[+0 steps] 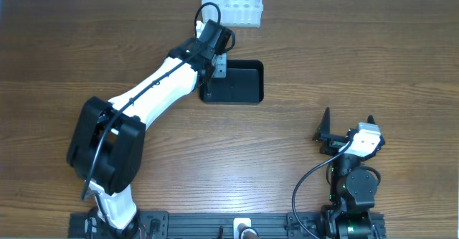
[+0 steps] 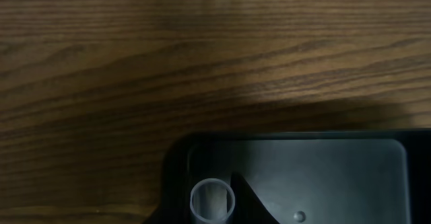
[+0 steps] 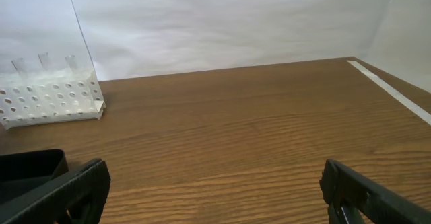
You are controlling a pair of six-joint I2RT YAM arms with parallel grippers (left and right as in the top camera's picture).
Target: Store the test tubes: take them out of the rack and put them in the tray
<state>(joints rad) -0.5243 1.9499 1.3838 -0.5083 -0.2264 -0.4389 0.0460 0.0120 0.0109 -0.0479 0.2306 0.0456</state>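
Your right jaws gape wide, empty, low by their base. Farther up the tabletop [image 1: 358,52], your left jaws grip a clear test tube [image 2: 213,200] over the black tray [image 2: 337,177], at its left end. Beyond, the white rack [image 1: 232,9] holds three more tubes [image 3: 44,59].

A white rack [image 1: 232,9] holds clear tubes [image 3: 44,60]; one test tube [image 2: 213,200] hangs upright over the black tray [image 1: 247,81].
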